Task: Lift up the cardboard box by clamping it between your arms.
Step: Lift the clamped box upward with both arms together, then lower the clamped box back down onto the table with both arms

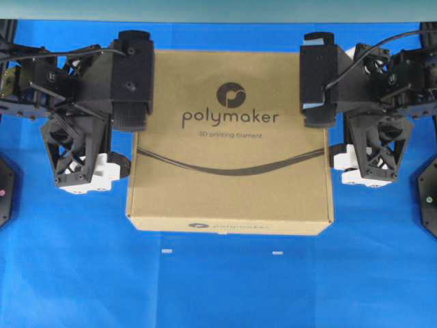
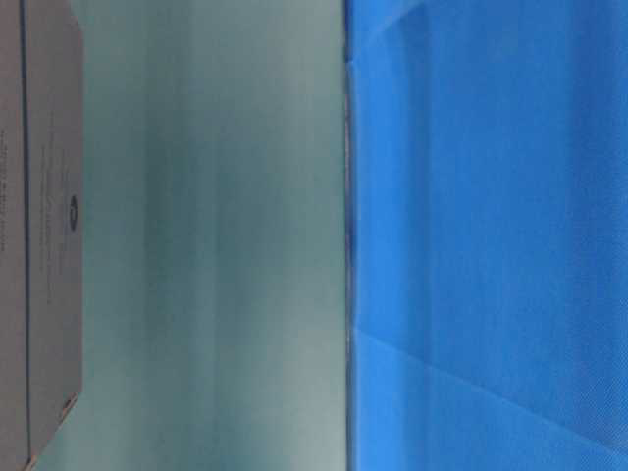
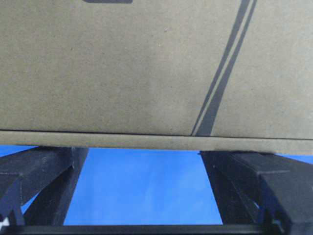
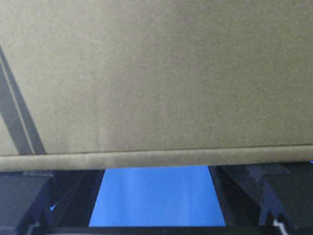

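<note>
The tan cardboard box (image 1: 232,178) with the "polymaker" logo and a curved dark line fills the middle of the overhead view. It hangs level between my two black arms, off the blue cloth; the table-level view shows its edge (image 2: 44,245) well clear of the cloth. My left gripper (image 1: 125,164) presses on the box's left side and my right gripper (image 1: 336,157) on its right side. In the left wrist view the box (image 3: 122,73) sits across the tips of my open left gripper (image 3: 144,152). In the right wrist view the box (image 4: 156,73) sits across my open right gripper (image 4: 156,169).
Blue cloth (image 1: 218,294) covers the table, with two small white marks (image 1: 167,252) (image 1: 276,253) in front of the box. Black arm bases stand at the left edge (image 1: 3,191) and the right edge (image 1: 429,198). A teal wall (image 2: 216,235) stands behind.
</note>
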Controlling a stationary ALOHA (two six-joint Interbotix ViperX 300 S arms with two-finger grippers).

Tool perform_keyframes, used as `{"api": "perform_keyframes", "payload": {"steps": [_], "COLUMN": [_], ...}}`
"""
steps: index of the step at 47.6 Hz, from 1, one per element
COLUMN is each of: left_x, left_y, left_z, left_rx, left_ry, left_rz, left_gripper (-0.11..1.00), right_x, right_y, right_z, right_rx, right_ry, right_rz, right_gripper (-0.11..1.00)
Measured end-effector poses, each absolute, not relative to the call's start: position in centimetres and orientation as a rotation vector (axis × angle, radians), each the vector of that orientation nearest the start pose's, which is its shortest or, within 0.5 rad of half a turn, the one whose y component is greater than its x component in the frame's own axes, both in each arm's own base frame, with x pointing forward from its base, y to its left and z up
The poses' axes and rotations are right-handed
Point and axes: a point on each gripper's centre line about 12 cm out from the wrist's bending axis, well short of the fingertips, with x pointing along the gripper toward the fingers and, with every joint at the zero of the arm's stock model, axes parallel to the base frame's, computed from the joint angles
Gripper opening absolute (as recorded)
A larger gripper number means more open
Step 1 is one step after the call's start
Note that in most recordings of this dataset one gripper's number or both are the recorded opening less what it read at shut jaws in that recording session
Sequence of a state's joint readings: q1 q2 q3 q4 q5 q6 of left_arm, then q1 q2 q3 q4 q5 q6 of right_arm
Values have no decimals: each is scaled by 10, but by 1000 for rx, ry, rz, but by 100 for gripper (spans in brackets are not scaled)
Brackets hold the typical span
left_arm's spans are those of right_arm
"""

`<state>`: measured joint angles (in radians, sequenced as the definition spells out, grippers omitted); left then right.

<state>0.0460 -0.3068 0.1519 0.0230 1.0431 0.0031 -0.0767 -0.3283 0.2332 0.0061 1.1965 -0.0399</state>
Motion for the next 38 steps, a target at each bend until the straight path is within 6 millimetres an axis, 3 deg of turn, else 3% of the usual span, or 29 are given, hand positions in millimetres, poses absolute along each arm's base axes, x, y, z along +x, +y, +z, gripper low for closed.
{"api": "perform_keyframes", "payload": {"steps": [24,38], "left_x": [337,341], "left_y": [18,20], "left_z": [385,340], "left_rx": [6,12], "left_ry": [889,910], "left_rz": [53,56], "left_gripper": [89,89], "right_x": [311,308], "right_y": [-24,-28], "right_z": [351,307], "right_rx": [3,1], "right_ry": [1108,1136], "right_rz": [-40,-48], "right_gripper": [100,100]}}
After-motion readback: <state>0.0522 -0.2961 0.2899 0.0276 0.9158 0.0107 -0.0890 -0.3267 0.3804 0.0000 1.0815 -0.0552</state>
